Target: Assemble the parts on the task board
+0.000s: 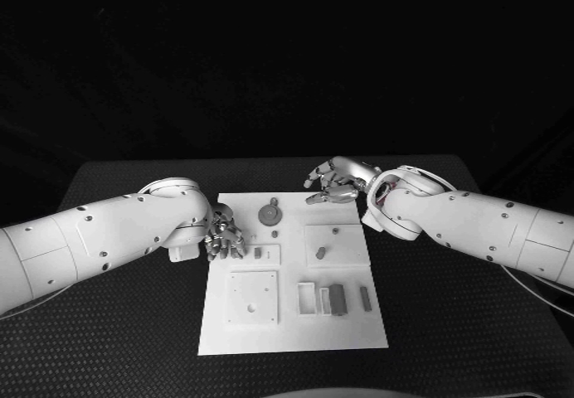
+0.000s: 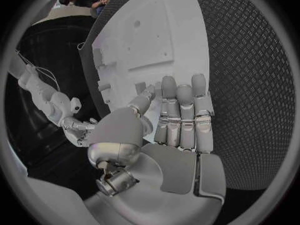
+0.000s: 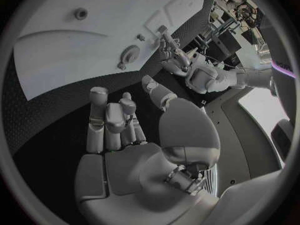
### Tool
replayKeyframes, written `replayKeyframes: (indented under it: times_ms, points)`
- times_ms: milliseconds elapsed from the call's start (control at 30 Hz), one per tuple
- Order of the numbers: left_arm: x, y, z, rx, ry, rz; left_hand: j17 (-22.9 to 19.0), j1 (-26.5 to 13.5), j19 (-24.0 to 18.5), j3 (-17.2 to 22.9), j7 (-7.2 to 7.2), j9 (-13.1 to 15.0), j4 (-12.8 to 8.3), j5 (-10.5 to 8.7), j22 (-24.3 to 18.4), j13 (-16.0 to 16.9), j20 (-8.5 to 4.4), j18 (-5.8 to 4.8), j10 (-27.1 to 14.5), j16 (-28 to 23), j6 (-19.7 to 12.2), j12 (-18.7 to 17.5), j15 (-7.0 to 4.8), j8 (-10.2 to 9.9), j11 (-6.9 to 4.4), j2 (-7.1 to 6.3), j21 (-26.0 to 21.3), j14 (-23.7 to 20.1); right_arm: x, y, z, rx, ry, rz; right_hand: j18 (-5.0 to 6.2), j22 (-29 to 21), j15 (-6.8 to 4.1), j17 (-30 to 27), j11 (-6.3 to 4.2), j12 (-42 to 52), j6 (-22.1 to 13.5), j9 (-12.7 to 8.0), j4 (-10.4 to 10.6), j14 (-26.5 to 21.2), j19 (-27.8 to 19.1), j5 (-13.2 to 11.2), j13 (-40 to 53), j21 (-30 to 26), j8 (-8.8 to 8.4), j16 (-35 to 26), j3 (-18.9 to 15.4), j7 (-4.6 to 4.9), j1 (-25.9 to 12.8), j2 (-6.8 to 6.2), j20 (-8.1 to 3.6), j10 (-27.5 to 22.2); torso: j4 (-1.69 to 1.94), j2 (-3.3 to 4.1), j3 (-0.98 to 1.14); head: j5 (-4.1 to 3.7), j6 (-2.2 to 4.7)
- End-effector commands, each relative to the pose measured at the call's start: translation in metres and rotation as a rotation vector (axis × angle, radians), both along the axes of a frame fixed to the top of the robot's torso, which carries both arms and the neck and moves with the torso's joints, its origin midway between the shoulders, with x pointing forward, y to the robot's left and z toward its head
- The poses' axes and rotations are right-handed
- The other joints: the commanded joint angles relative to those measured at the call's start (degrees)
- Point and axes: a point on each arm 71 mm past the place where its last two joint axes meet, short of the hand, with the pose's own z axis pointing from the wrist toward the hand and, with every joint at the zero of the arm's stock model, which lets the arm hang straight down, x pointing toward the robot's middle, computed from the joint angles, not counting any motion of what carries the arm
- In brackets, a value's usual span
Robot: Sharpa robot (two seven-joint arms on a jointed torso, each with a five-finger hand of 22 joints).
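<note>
The left robot hand is closed on something, the right is empty with fingers apart: the left robot hand point(image 1: 224, 239) rests at the board's point(image 1: 359, 332) left edge, the right robot hand point(image 1: 336, 181) hovers over the worktop point(image 1: 119, 332) just beyond its far edge. The parts point(image 1: 338, 298) lie loose on the board. A careless reach could nudge the board or scatter the small pieces.

Robotics lab — black table point(image 1: 119, 332), cluttered equipment racks point(image 3: 234, 10)
</note>
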Motion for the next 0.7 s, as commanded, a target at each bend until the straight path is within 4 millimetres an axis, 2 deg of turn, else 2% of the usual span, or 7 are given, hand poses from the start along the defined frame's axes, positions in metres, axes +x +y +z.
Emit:
replayKeyframes:
  times_ms: [33, 700]
  points:
    - [-0.0013, 0.0007, -0.0041, 0.04, 0.033, -0.018, -0.1, 0.56, 0.23, 0.23, 0.1, 0.07, -0.09, 0.19, 0.11, 0.1, -0.22, 0.34, 0.04, 0.42, 0.43, 0.41, -0.19, 0.01, -0.38, 0.16, 0.08, 0.1, -0.0007, 0.0011, -0.0004, -0.002, 0.007, 0.012, 2.16, 1.06, -0.06, -0.07, 0.06, 0.3, -0.69, -0.05, 0.33, -0.39, 0.01, 0.14, -0.09, -0.28, 0.1, -0.28, -0.12, 1.09, -0.2, -0.38, -0.43, -0.47, -0.01, 0.01, 0.01, -0.04, -0.11]
    - [0.0011, -0.0027, -0.0066, 0.065, 0.051, -0.037, -0.12, 0.71, 0.2, 0.24, 0.09, 0.07, -0.15, 0.19, 0.22, 0.15, -0.24, 0.35, 0.0, 0.52, 0.41, 0.45, -0.19, 0.0, -0.39, 0.15, 0.04, 0.04, -0.0006, 0.0012, -0.0004, -0.002, 0.006, 0.012, 2.16, 1.07, -0.06, -0.06, 0.06, 0.32, -0.69, -0.06, 0.34, -0.4, 0.0, 0.14, -0.11, -0.3, 0.1, -0.28, -0.13, 1.09, -0.18, -0.39, -0.43, -0.48, 0.03, -0.01, -0.06, -0.15, -0.42]
